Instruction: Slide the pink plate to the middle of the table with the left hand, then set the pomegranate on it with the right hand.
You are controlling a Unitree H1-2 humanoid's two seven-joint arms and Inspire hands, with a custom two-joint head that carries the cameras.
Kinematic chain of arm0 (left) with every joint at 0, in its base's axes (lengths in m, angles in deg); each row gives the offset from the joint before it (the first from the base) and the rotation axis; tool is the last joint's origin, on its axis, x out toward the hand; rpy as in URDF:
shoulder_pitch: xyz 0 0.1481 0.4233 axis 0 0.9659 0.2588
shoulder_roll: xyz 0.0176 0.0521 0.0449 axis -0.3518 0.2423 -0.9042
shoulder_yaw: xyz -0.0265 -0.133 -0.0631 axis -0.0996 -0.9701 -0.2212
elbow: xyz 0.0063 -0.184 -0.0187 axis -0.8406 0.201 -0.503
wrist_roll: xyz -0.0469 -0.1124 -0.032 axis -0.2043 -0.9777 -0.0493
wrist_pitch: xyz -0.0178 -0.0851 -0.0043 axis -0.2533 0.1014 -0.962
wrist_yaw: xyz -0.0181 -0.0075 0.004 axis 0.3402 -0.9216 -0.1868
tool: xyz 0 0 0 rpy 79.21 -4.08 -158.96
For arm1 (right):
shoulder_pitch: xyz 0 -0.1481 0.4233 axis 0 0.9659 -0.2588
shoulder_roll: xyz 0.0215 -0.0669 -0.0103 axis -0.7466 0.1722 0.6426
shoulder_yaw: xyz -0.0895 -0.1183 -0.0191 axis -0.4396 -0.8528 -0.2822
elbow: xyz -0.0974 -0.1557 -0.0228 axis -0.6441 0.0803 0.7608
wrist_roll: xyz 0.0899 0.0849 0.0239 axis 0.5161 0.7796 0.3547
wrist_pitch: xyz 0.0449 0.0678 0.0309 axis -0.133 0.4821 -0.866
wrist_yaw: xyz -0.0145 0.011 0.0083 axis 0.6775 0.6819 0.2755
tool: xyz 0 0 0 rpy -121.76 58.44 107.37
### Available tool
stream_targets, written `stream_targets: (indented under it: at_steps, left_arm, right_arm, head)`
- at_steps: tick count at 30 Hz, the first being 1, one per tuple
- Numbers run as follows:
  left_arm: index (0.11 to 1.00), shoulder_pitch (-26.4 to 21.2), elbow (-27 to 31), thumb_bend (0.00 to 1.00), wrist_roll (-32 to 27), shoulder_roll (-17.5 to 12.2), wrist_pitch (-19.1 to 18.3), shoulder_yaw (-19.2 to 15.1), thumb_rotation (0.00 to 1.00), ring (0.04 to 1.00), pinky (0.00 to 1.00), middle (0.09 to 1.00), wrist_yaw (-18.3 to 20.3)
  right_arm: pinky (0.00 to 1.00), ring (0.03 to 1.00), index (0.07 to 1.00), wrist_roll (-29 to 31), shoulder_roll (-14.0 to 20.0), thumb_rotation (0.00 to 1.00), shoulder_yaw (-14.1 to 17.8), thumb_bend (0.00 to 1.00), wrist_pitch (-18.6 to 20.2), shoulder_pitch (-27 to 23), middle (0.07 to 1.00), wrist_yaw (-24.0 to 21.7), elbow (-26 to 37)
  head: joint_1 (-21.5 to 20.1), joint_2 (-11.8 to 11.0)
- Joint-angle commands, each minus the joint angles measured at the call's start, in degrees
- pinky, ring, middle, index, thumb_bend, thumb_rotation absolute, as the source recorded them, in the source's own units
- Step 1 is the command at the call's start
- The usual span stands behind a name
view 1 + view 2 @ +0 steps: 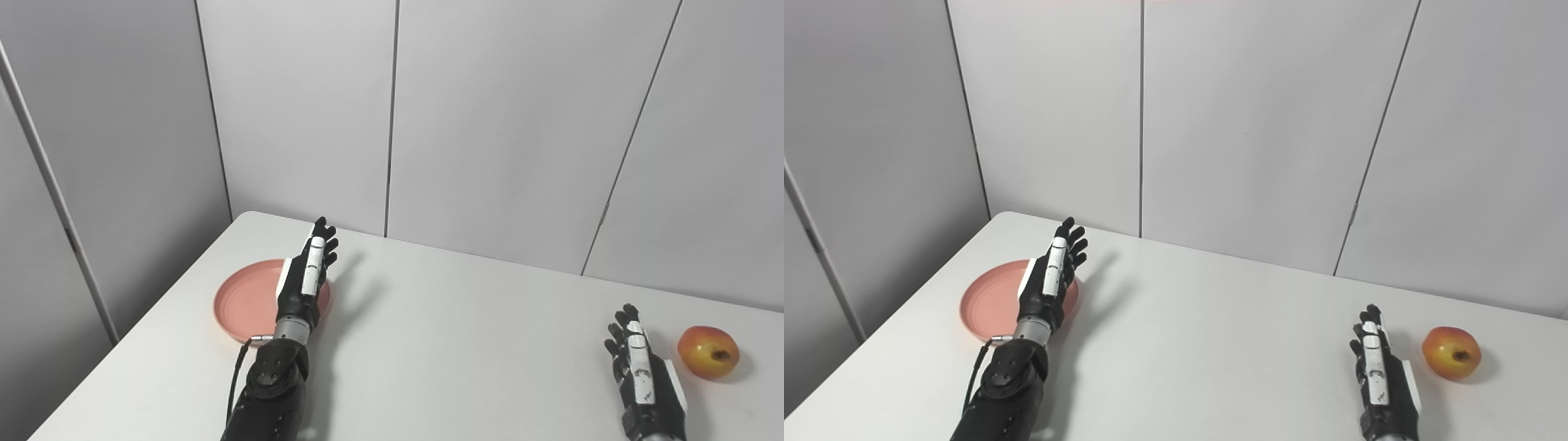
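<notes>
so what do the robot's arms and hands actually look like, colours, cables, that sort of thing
Both hands are black with white panels: the left hand and the right hand each carry a white strip along the back and a white plate on the side. The left has a silver wrist ring, a black forearm and a thin black cable.

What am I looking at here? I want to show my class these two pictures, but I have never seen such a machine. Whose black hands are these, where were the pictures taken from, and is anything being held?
The hands belong to a humanoid robot at a white table. Both pictures come from two cameras side by side on its head, so they show one scene from slightly different spots. The arms enter from the bottom edge. The left hand is over the right part of a pink plate near the table's left side, fingers straight; whether it touches the plate cannot be told. The right hand is open beside a red and yellow pomegranate, close but apart from it. Neither hand holds anything.
</notes>
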Motion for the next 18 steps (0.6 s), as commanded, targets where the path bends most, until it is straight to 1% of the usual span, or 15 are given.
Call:
stream_targets:
  at_steps: [1,4,5,7,12,15,18]
  left_arm:
    - [0.954,-3.5,1.0,0.6,-0.4,-1.5,1.8,-0.6,1.0,0.955,0.96,0.959,0.1]
    - [0.949,-3.6,0.7,0.6,-0.1,-2.4,2.5,-1.1,1.0,0.955,0.96,0.956,-0.1]
    - [0.933,-3.6,0.7,0.61,-0.1,-2.6,2.7,-1.3,1.0,0.938,0.94,0.94,-0.1]
    - [0.927,-3.6,1.0,0.61,-0.1,-2.8,2.8,-1.5,1.0,0.931,0.93,0.934,-0.1]
    - [0.919,-3.6,2.0,0.62,1.3,-3.7,2.2,-1.6,1.0,0.918,0.92,0.928,-0.9]
    - [0.92,-3.8,1.8,0.61,2.5,-4.9,2.5,-1.9,1.0,0.918,0.92,0.925,-1.9]
    - [0.903,-3.8,2.0,0.62,3.1,-5.9,2.1,-2.2,1.0,0.91,0.92,0.911,-2.5]
  right_arm:
    - [1.0,0.99,1.0,0.0,-0.6,0.94,0.1,0.42,-3.2,-0.1,1.0,0.3,-1.0]
    - [1.0,0.989,1.0,0.2,-0.6,0.94,0.2,0.42,-3.3,-0.2,1.0,0.2,-1.3]
    - [1.0,0.992,1.0,0.1,-0.6,0.95,0.1,0.43,-3.2,-0.2,1.0,0.2,-1.3]
    - [1.0,0.994,1.0,0.1,-0.5,0.95,0.1,0.43,-3.2,-0.2,1.0,0.2,-1.3]
    - [1.0,0.996,1.0,0.6,-0.6,0.95,0.3,0.41,-3.6,-0.3,1.0,-0.3,-1.6]
    - [1.0,0.996,1.0,0.2,-0.6,0.94,0.2,0.42,-3.9,-0.4,1.0,0.0,-1.9]
    - [1.0,0.996,1.0,0.1,-0.6,0.94,0.2,0.42,-3.6,-0.5,1.0,0.2,-1.8]
  head:
    - [-0.1,0.1]
    - [0.0,-0.1]
    - [0.0,-0.1]
    - [0.1,-0.1]
    - [0.1,-0.1]
    - [0.2,-0.1]
    - [0.2,0.0]
